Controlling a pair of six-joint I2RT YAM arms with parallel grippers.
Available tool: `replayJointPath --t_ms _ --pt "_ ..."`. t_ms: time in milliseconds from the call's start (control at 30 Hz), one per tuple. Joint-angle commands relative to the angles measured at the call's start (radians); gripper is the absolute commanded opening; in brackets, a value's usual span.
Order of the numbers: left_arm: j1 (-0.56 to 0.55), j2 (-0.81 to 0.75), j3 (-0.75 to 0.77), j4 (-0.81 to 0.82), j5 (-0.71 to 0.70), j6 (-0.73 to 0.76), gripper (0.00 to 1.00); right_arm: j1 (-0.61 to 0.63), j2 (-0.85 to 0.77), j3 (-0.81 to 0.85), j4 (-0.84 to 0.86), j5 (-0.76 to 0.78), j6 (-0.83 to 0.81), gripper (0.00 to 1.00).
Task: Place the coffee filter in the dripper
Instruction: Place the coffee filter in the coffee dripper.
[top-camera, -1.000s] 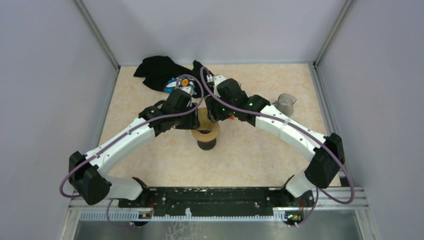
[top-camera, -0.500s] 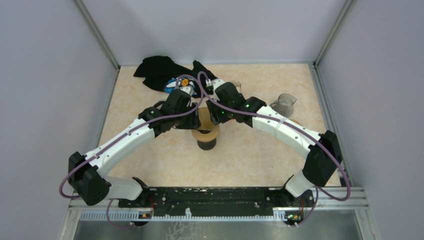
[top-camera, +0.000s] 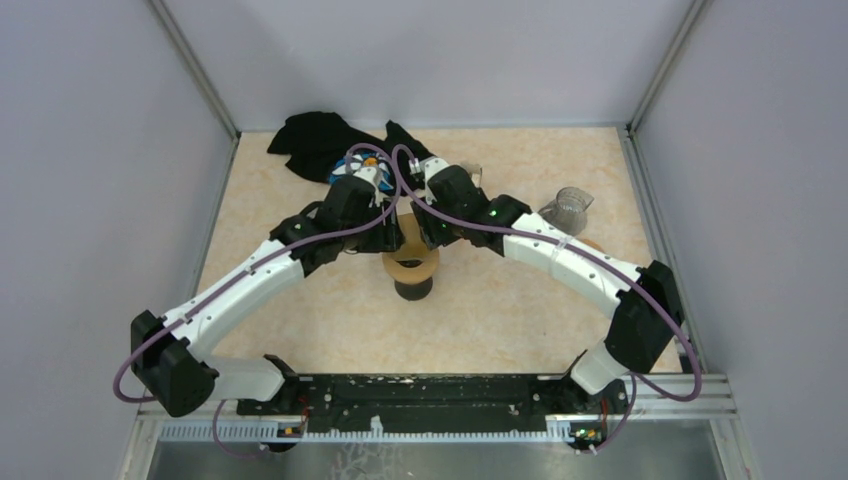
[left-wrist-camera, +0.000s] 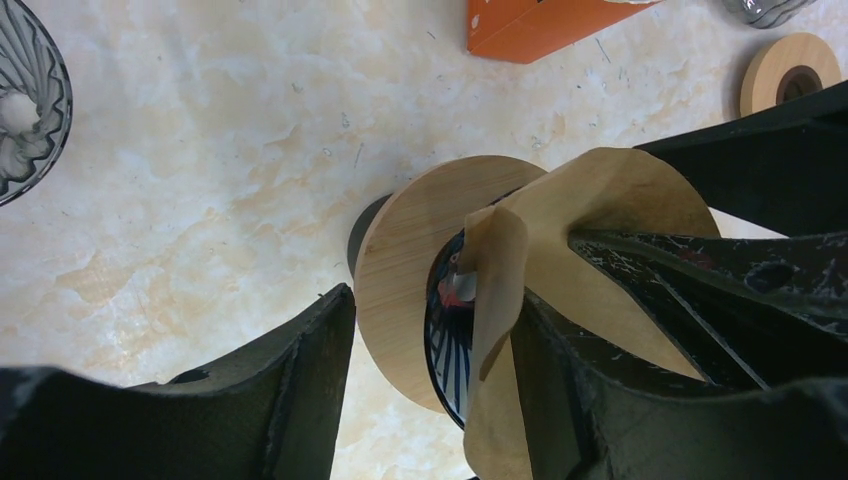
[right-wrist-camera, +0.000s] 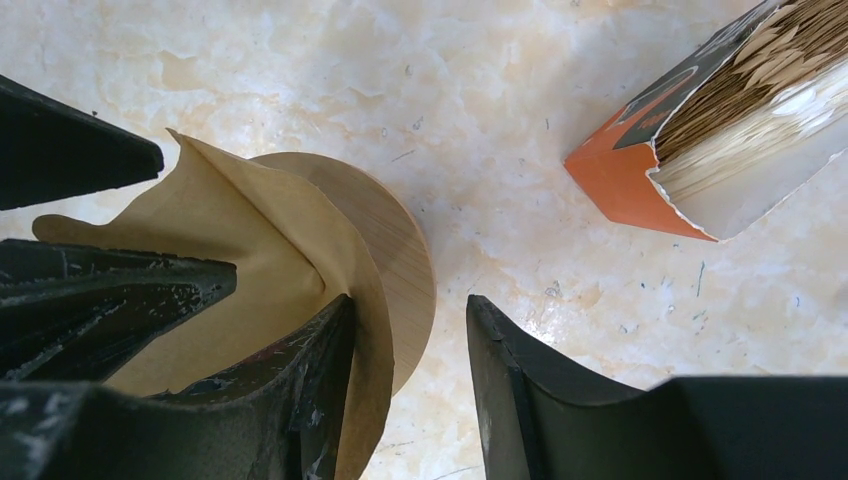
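The dripper (top-camera: 411, 273) stands mid-table, a wooden collar (left-wrist-camera: 400, 270) around a blue-striped cone on a dark base. The brown paper coffee filter (left-wrist-camera: 620, 200) sits spread open over its mouth, partly creased. My left gripper (left-wrist-camera: 432, 305) is open and straddles the filter's wall and the collar's rim. Its right finger (left-wrist-camera: 600, 400) lies against the paper. My right gripper (right-wrist-camera: 410, 305) is open too. One finger (right-wrist-camera: 290, 400) is inside the filter (right-wrist-camera: 240, 230), the other stands outside, apart from the paper. From above, both grippers meet over the filter (top-camera: 410, 243).
An orange box of filters (right-wrist-camera: 700, 140) lies open just beyond the dripper. A ribbed glass dripper (left-wrist-camera: 25, 95) and a spare wooden ring (left-wrist-camera: 790, 70) lie on the table. A black cloth (top-camera: 320, 140) is at the back left, a glass vessel (top-camera: 570, 205) at the right.
The left gripper has opened wider and shifted slightly towards the back. The right gripper moved a little down and narrowed its jaws. The filter stays over the dripper.
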Motion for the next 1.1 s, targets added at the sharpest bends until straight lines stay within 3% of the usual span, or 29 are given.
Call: replayJointPath --t_ms 0,533,1067 --pt "0.014 0.009 0.000 0.033 -0.016 -0.001 0.64 0.005 0.003 0.013 0.022 0.031 -0.013 0.45" --pt "0.029 0.049 -0.011 -0.036 -0.035 -0.007 0.56 0.008 0.003 0.017 0.016 0.024 -0.019 0.45" --pt "0.029 -0.016 -0.006 -0.029 0.012 -0.014 0.65 0.009 -0.036 0.040 0.010 0.007 -0.011 0.49"
